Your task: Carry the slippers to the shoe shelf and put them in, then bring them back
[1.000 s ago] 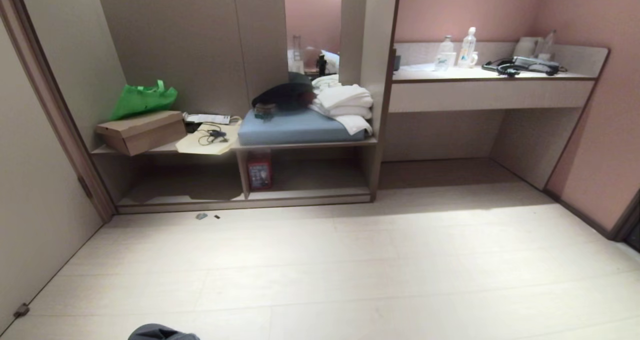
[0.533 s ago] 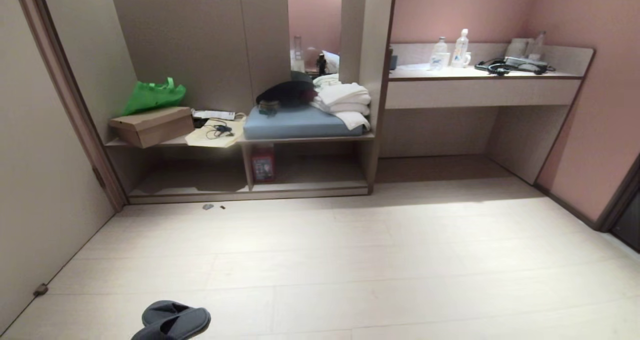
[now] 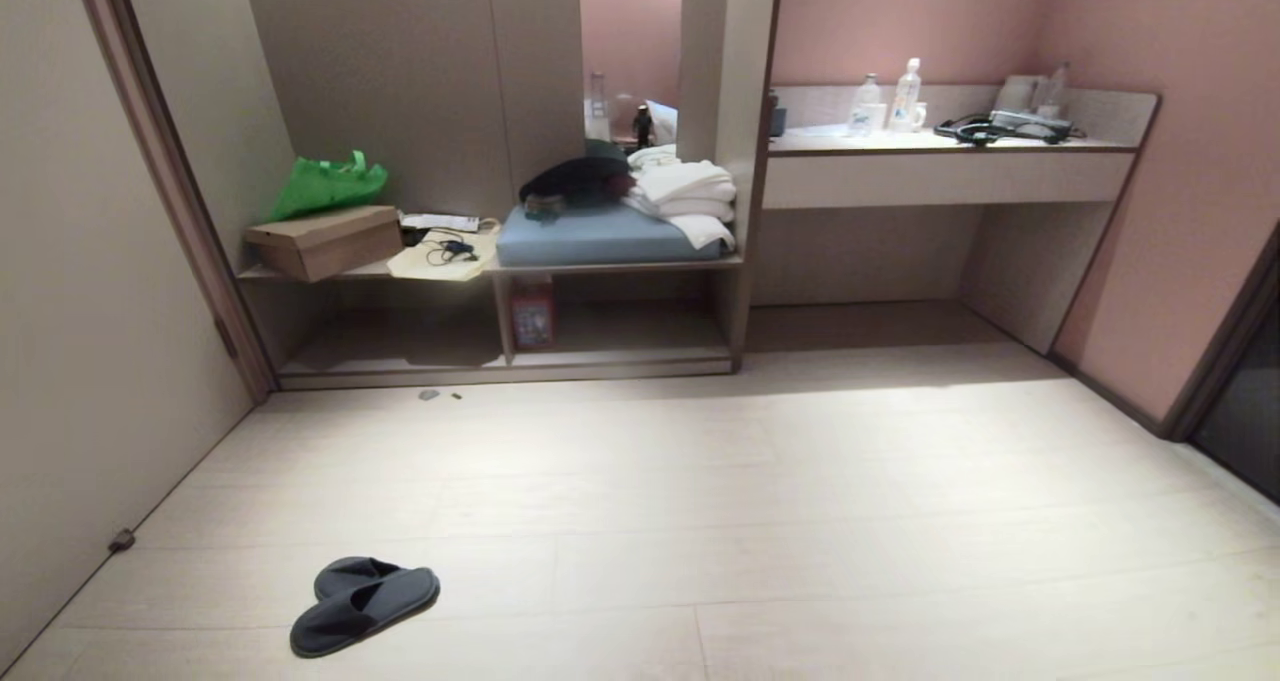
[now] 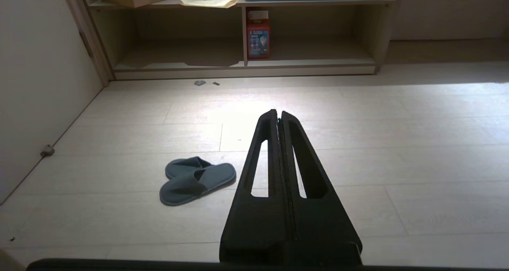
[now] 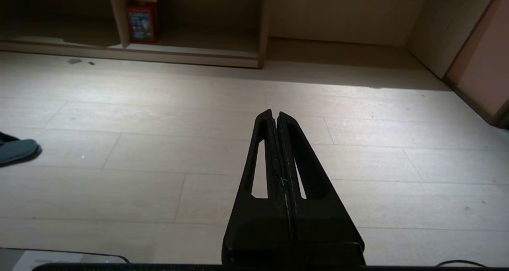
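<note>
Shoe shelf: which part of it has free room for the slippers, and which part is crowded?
The shoe shelf has two bays. The left bay, between the side wall and the divider, is bare. The right bay is bare too, except for a red box standing against the divider. The bench board above is crowded: cardboard box, green bag, blue cushion, towels.

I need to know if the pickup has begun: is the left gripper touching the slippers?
Apart. The left wrist view shows the left gripper shut and empty in the air, with bare floor between it and the slippers, which lie overlapping on the floor.
</note>
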`<state>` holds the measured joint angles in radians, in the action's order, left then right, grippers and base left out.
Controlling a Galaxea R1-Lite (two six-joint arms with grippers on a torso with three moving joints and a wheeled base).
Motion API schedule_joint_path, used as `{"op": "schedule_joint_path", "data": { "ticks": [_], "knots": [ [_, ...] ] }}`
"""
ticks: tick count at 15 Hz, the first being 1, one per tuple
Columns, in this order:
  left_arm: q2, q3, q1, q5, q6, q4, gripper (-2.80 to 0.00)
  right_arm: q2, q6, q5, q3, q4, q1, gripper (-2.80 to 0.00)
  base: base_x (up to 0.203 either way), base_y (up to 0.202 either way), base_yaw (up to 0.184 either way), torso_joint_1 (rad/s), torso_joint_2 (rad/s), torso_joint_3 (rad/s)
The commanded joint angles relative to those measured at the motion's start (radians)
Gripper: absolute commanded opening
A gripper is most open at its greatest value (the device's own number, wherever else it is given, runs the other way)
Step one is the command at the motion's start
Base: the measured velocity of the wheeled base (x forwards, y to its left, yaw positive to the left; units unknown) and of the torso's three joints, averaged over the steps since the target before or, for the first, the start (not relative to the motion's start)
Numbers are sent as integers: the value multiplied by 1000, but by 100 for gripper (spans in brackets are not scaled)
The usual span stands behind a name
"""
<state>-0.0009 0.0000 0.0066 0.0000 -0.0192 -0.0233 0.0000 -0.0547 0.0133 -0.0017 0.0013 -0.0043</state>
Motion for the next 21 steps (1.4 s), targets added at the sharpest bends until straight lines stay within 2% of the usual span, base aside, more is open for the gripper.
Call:
{"op": "schedule_joint_path", "data": {
  "ticks": [1,21],
  "knots": [
    [1,8,1,0,1,0,-280,0,-1,0,0,0,0,-280,-127,0,4,-5,2,3],
    [1,8,1,-2,12,2,-280,2,15,-1,0,-1,0,-280,0,0,0,0,0,0]
  ]
}}
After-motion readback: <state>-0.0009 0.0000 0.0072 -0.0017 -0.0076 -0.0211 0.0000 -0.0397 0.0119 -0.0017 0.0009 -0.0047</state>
